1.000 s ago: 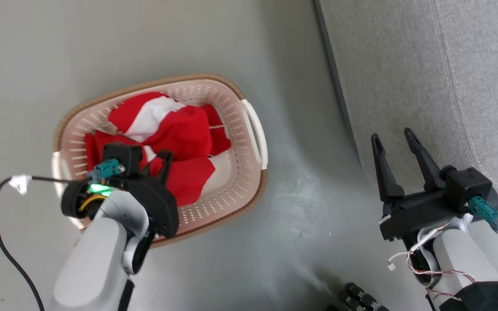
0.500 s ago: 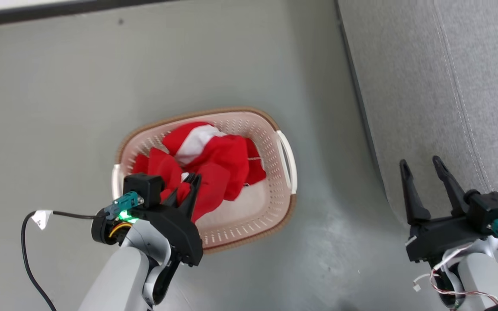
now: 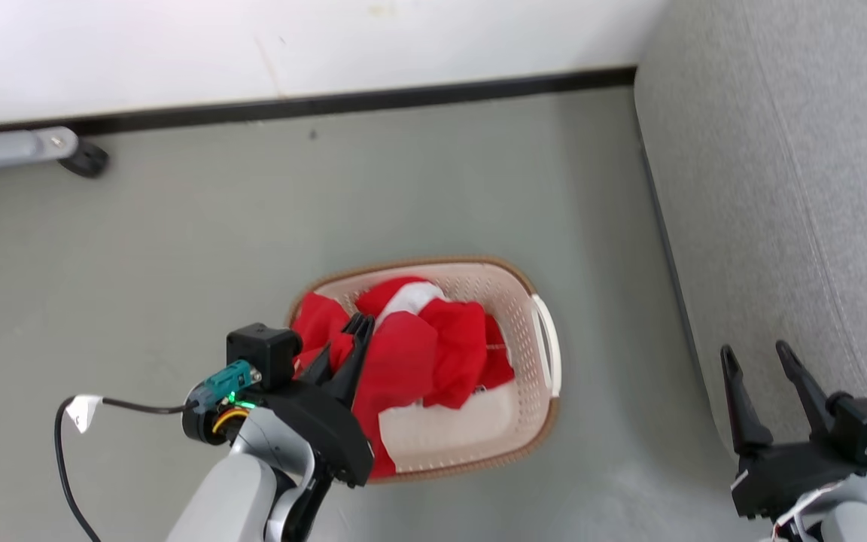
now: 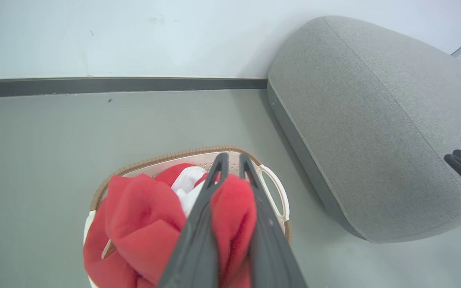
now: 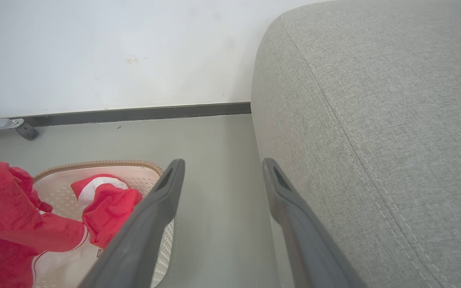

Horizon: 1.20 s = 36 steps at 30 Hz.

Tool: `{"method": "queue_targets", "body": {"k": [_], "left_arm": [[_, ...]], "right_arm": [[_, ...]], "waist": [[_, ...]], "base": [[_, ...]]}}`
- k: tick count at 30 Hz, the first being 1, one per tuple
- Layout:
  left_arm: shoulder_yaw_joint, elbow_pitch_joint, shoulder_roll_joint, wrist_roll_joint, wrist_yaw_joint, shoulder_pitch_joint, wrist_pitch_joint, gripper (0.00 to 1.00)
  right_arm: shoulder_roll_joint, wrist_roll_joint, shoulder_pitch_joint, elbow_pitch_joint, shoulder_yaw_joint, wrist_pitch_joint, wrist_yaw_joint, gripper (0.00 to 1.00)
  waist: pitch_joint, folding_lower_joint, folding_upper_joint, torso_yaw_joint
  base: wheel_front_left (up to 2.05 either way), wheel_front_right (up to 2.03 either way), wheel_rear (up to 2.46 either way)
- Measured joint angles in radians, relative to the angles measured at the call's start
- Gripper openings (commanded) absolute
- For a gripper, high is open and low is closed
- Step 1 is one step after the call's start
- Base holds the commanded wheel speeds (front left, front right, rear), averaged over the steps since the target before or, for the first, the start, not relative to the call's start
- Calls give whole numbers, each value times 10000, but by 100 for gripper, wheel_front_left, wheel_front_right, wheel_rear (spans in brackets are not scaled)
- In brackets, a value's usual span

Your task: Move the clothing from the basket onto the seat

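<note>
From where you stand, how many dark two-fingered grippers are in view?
2: the left gripper over the oval cream plastic basket, shut on red fabric clothing; the right gripper open near the grey upholstered sofa.

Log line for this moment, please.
left claw: shut on clothing, over basket | right claw: open, empty, beside seat

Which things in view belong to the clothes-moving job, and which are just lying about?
Job: red clothing, clamped in the left pincer; basket; grey seat; right pincer, open.
Lying about: grey metal leg by the wall; its black castor.
</note>
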Motion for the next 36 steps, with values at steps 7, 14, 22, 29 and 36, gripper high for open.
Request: {"method": "queue_targets", "body": {"k": [7, 14, 22, 29, 36], "left_arm": [[-38, -353, -6, -274, 0, 563, -125, 0], [-50, -706, -2, -359, 0, 1007, -117, 0], [-25, -1212, 31, -497, 71, 1560, 69, 0], [159, -1827, 194, -546, 280, 1779, 297, 0], [355, -2167, 257, -859, 424, 1740, 520, 0]], "right_arm": [[-92, 2, 612, 123, -105, 0, 77, 100], [-211, 2, 1179, 142, -132, 0, 163, 100], [-211, 2, 1706, 17, 59, 0, 249, 100], [-190, 2, 1843, -282, 205, 2, 263, 100], [-196, -23, 1838, -560, 477, 2, 286, 100]], "waist": [[-1022, 1, 0, 394], [-2035, 0, 0, 714], [-3016, 1, -1, 1022], [-3397, 1, 0, 1215], [-3414, 2, 1, 1234]], "base": [[0, 0, 0], [0, 0, 0], [0, 0, 0], [0, 0, 0], [0, 0, 0]]}}
